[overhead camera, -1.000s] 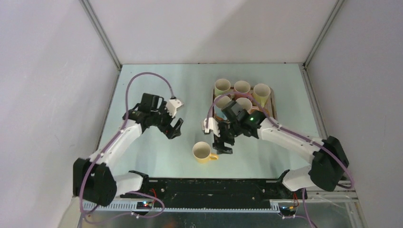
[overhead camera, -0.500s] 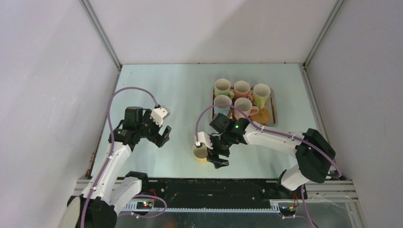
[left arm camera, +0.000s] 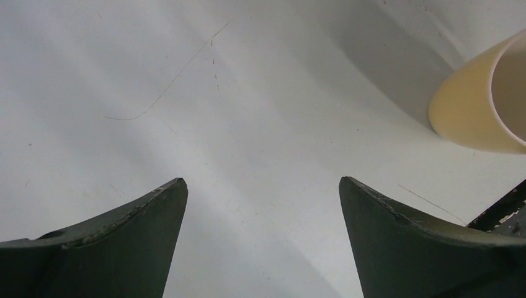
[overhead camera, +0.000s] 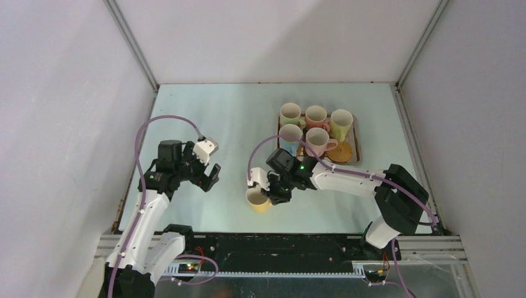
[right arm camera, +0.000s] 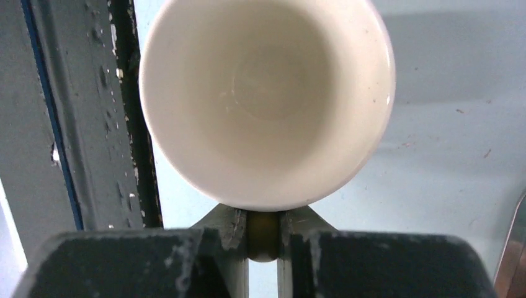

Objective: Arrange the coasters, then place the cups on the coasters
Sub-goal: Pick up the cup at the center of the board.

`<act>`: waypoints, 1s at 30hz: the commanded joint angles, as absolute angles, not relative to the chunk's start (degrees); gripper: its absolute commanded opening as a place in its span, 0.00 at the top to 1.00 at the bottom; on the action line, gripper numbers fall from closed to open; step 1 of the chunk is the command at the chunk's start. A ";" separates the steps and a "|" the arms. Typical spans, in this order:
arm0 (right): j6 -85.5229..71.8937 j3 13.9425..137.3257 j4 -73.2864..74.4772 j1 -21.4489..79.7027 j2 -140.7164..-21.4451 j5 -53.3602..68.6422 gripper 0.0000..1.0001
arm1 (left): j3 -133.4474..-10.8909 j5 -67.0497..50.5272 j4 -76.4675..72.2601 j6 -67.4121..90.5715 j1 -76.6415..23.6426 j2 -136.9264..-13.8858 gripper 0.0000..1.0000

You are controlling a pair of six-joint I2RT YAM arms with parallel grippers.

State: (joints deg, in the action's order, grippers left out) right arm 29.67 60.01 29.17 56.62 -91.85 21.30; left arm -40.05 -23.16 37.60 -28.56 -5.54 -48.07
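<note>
The right arm's fingers (overhead camera: 273, 192) are clenched on the handle of a pale yellow ceramic mug with a cream inside (overhead camera: 257, 199). The wrist view shows the handle pinched between them, with the mug's mouth facing up. Taking it by the handle holds the cup level and leaves its base free to be set down flat. The mug is at the near middle of the pale green counter (overhead camera: 211, 118), with no coaster visible under it. Whether it rests there or is lifted I cannot tell.

The left arm's fingers (left arm camera: 262, 183) are spread wide and grasp nothing. They hover over bare counter just left of the mug, probably to be clear of the other arm.

Five other pastel mugs (overhead camera: 316, 115) crowd the rectangular steel tray (overhead camera: 356, 138) at the far right. The tan round wooden coasters (overhead camera: 343, 151) lie on its near right corner, apparently stacked. By my reading the coasters are not yet laid out, so this cup has no proper seat to go to.
</note>
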 commanded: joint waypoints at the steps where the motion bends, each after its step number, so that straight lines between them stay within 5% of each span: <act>1: 31.18 62.05 26.66 57.44 -90.70 22.39 1.00 | -39.42 -24.92 36.07 -29.84 -4.70 -47.52 0.00; 10: 36.70 68.14 38.86 49.55 -77.89 29.47 1.00 | -39.33 -25.76 36.12 -30.12 -4.55 -47.43 0.00; 19: 38.51 68.04 46.33 19.66 -56.22 34.70 1.00 | -39.46 -26.97 36.34 -30.14 -4.49 -46.52 0.00; 26: 34.50 66.76 44.21 -5.06 -58.01 32.80 1.00 | -39.39 -28.55 36.83 -30.38 -4.40 -44.30 0.00; 30: 33.15 66.69 44.04 -7.83 -63.54 30.06 1.00 | -39.51 -29.62 37.32 -30.78 -4.40 -43.91 0.00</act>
